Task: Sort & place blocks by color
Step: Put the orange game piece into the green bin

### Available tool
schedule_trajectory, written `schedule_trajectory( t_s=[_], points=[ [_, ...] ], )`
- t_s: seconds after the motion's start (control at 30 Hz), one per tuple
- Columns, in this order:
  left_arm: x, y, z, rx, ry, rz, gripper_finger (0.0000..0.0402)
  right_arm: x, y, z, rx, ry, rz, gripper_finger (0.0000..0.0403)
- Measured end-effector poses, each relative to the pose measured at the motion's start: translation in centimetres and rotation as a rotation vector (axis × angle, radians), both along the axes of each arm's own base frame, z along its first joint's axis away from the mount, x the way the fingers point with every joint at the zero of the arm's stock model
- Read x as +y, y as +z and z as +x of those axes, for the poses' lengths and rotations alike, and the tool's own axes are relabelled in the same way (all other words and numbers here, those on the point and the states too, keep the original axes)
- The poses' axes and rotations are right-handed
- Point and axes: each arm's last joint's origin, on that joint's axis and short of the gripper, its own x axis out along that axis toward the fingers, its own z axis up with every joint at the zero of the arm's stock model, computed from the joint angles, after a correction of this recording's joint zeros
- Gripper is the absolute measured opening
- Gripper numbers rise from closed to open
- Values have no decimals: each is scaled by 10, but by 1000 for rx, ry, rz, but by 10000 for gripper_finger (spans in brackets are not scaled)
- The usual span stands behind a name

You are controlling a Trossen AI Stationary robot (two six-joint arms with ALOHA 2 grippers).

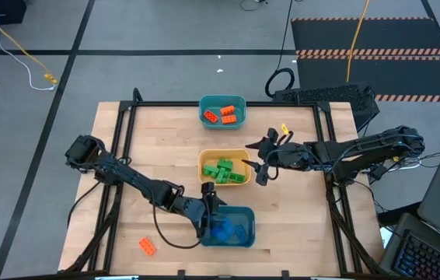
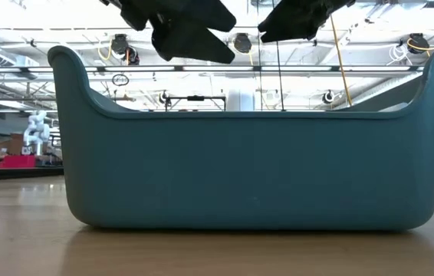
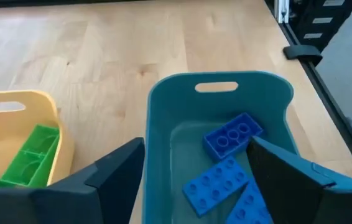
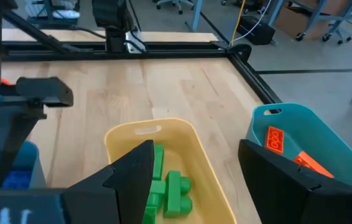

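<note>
Table centre: three bins in a column block it, teal bin [image 1: 222, 111] at 12 o'clock, yellow bin [image 1: 225, 168] in the middle, teal bin [image 1: 229, 226] at 6 o'clock.
Left half: bare wood, passable except one orange block [image 1: 148, 246] at 7 o'clock.
Right edge: open strip past the right gripper [image 1: 262, 159].

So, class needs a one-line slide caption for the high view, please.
Left gripper open over the bin of blue blocks, right gripper open beside the green blocks; one orange block remains on the table.

Three bins [image 1: 222, 101]; one loose orange block [image 1: 148, 246]; two pincers [image 1: 260, 162]
</note>
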Motion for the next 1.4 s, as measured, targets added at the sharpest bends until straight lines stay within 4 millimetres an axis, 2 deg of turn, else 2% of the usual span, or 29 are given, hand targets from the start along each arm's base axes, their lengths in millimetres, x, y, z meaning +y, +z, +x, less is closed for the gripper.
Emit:
schedule_trajectory(
  t_s=[0.17, 0.37, 0.5, 0.63, 0.8, 0.93, 1.23, 1.4],
  points=[
    [1, 18, -14, 15, 22, -49, 283, 2, -2, -1, 20, 9, -6, 228],
    [-4, 39, -63, 217, 94, -132, 246, 0, 0, 0, 12, 10, -22, 228],
    [-18, 35, -95, 394, 123, -146, 215, 0, 0, 0, 11, 8, -25, 228],
    [-35, 29, -118, 504, 63, -113, 189, 0, 0, 0, 2, 8, -22, 228],
    [-54, 25, -135, 542, -37, -58, 168, 0, 1, 0, -5, 5, -16, 228],
    [-65, 20, -143, 554, -92, -27, 168, 0, 1, 0, -7, 3, -11, 228],
    [-91, -8, -155, 701, -206, 0, 207, 0, 1, 0, -2, 6, -17, 228],
    [-98, -22, -160, 788, -239, 34, 230, 0, 1, 0, -3, 6, -17, 228]
  ],
)
